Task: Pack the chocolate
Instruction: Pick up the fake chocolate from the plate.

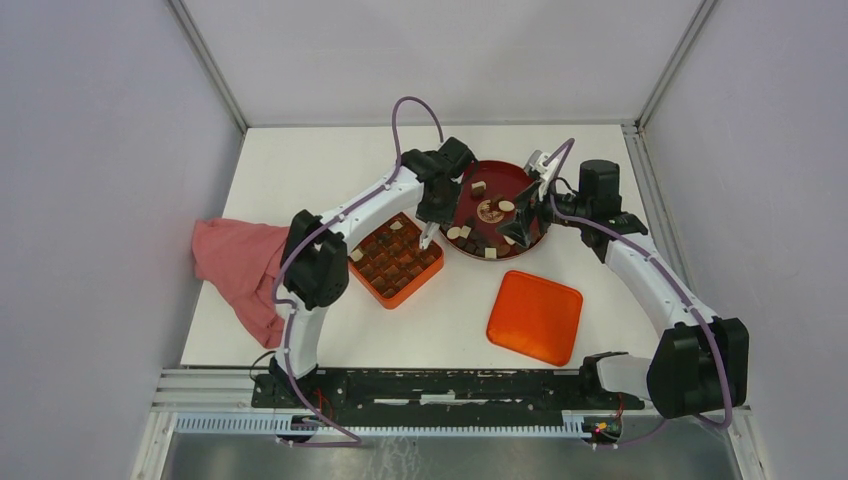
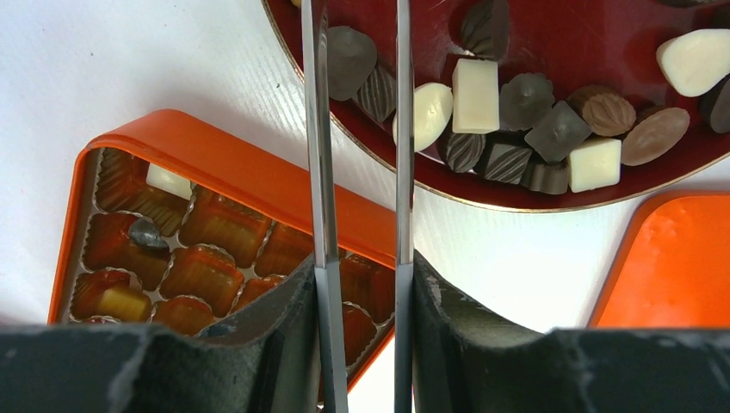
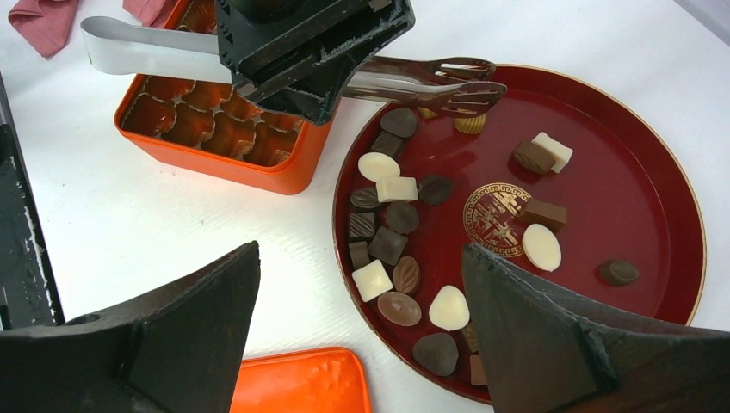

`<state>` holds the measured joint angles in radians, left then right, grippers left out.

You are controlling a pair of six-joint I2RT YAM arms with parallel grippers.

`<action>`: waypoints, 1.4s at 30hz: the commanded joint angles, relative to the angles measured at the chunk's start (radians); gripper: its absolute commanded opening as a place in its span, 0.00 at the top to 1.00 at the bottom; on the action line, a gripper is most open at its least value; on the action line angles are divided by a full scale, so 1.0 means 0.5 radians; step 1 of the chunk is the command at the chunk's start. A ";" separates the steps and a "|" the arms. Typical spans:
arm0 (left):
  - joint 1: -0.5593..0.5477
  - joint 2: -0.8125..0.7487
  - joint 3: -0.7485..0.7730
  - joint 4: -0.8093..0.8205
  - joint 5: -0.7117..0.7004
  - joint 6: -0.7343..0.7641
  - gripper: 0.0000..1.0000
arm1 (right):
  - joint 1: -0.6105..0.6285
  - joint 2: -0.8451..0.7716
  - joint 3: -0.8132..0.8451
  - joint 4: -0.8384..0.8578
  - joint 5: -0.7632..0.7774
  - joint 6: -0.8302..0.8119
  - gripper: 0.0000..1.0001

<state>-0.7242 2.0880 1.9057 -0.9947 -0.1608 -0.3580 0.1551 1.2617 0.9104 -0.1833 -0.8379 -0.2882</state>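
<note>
Camera above: chocolate point(image 1: 479, 186) mostly on red plate point(image 1: 505, 178) near worktop point(image 1: 300, 170) far edge; orange box point(image 1: 395, 298) beside it, lid point(image 1: 535, 316) off.
Left wrist: left tool point(image 2: 360, 327) pinching tongs point(image 2: 315, 172); few visible box cells hold pieces.
Right wrist: right tool point(image 3: 361, 258) spread, empty, over red plate; most pieces unpacked, packing looks early.

White counter point(image 1: 300, 180) carries four things: red plate point(image 1: 505, 165) at the back, orange box point(image 1: 372, 285) just left of it, lid point(image 1: 535, 316) nearer than it, pink cloth point(image 1: 235, 265) far left of it.
</note>
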 commanded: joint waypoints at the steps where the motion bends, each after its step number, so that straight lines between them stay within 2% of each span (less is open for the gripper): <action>1: -0.017 0.026 0.097 -0.042 -0.061 0.087 0.57 | 0.008 0.002 0.091 0.026 -0.039 -0.040 0.08; 12: -0.021 0.042 0.027 -0.057 -0.042 0.063 0.57 | 0.007 0.006 0.091 0.023 -0.041 -0.055 0.08; 23: -0.022 0.116 0.083 -0.062 -0.037 0.070 0.57 | 0.009 0.006 0.090 0.025 -0.046 -0.068 0.08; 27: -0.015 0.174 0.147 -0.093 -0.069 0.084 0.54 | 0.009 0.006 0.089 0.020 -0.042 -0.074 0.08; 42: 0.063 0.327 0.393 -0.117 -0.010 0.137 0.53 | 0.009 0.011 0.090 0.017 -0.035 -0.089 0.08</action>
<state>-0.7105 2.2349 2.0430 -1.0485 -0.1734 -0.3523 0.1562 1.2633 0.9104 -0.1947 -0.8379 -0.3172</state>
